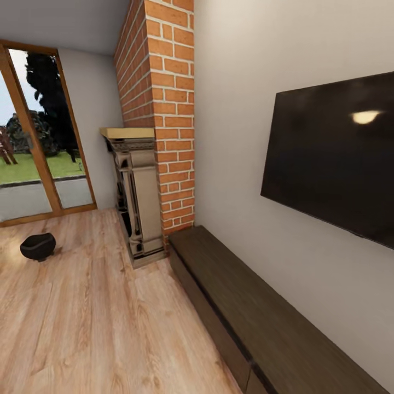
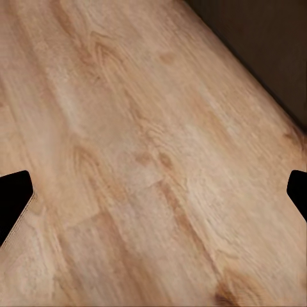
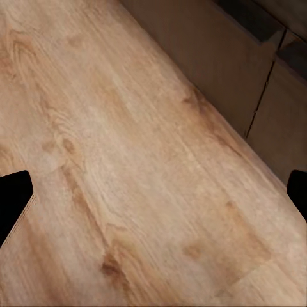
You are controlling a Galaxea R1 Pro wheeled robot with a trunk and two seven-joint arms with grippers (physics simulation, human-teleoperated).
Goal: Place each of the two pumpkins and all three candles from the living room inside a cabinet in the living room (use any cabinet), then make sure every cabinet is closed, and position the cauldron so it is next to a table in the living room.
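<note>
The black cauldron (image 1: 38,246) sits on the wooden floor at the left, near the glass door. The long dark-brown cabinet (image 1: 257,306) runs along the right wall under the television, its fronts shut. In the left wrist view my left gripper (image 2: 153,198) hangs open over bare floor, fingertips (image 2: 13,198) at the frame's sides, with a strip of the cabinet (image 2: 268,45) at one corner. My right gripper (image 3: 153,201) is open too, above the floor beside the cabinet fronts (image 3: 224,70). Nothing is between either pair of fingers. Pumpkins, candles and the table are out of view.
A brick chimney (image 1: 164,109) with a fireplace (image 1: 137,197) stands between the cabinet's far end and the glass door (image 1: 38,137). A black television (image 1: 334,158) hangs on the wall above the cabinet. Wooden floor (image 1: 93,323) spreads across the left.
</note>
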